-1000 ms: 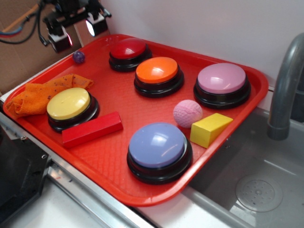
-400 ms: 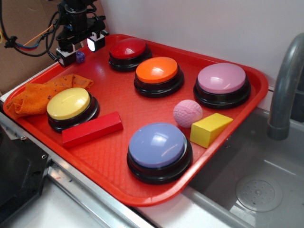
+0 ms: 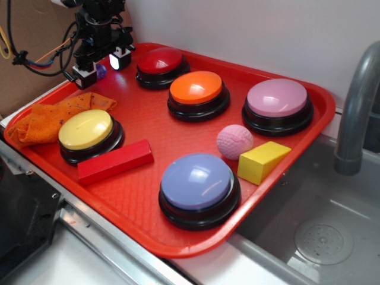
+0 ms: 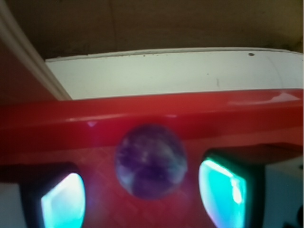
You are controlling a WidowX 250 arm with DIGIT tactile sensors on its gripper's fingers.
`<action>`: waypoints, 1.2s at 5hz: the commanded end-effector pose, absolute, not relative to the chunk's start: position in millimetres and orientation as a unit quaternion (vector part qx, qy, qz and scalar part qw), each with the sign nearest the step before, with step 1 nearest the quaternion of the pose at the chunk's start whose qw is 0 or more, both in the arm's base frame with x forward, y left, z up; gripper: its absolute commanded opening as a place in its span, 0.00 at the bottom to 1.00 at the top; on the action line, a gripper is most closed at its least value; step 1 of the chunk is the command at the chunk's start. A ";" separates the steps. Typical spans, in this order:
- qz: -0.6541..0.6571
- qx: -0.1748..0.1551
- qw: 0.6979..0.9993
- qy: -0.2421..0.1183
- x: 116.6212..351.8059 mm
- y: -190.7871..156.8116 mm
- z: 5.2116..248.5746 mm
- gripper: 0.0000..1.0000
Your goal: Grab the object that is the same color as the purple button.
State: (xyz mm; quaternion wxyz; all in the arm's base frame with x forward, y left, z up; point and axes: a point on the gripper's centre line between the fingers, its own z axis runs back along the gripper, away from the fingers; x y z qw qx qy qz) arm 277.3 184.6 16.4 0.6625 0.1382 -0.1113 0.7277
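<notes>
1. Tray (image 3: 148,237): red, on the counter beside a sink (image 3: 320,237). It carries everything below.

2. Buttons, 5: blue-violet (image 3: 196,181) at the near edge, pink (image 3: 277,98), orange (image 3: 196,87), red (image 3: 160,60), yellow (image 3: 85,129).

3. Cloth (image 3: 41,122): orange, crumpled, at the tray's left edge, touching the yellow button.

4. Red block (image 3: 114,161), yellow wedge (image 3: 263,160), pink ball (image 3: 234,141): all well apart from my work. The pink ball is not my target.

5. Tool (image 3: 102,62): lowered at the tray's far left corner, left of the red button. It is released, jaws spread wider than the ball. In the wrist view both lit pads (image 4: 222,192) flank the ball with bare tray on each side; I see no contact.

6. Purple ball (image 4: 151,161): tiny, dark, speckled, on the tray floor just inside the far rim, between the pads. From outside only a sliver shows (image 3: 101,70).

Step in hand, as I judge it: final alignment before the grasp. The next move calls for closing squarely on the ball, since a round thing this small may squirt out toward the rim if pinched off-centre.
</notes>
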 end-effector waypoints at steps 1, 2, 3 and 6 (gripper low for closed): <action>0.728 0.134 0.654 -0.157 262.2 200.5 32.9 0.00; 0.699 0.110 0.691 -0.150 264.9 200.7 37.6 0.00; 0.641 0.105 0.748 -0.134 272.5 193.7 52.7 0.00; 0.323 0.037 0.938 -0.118 283.7 104.7 130.1 0.00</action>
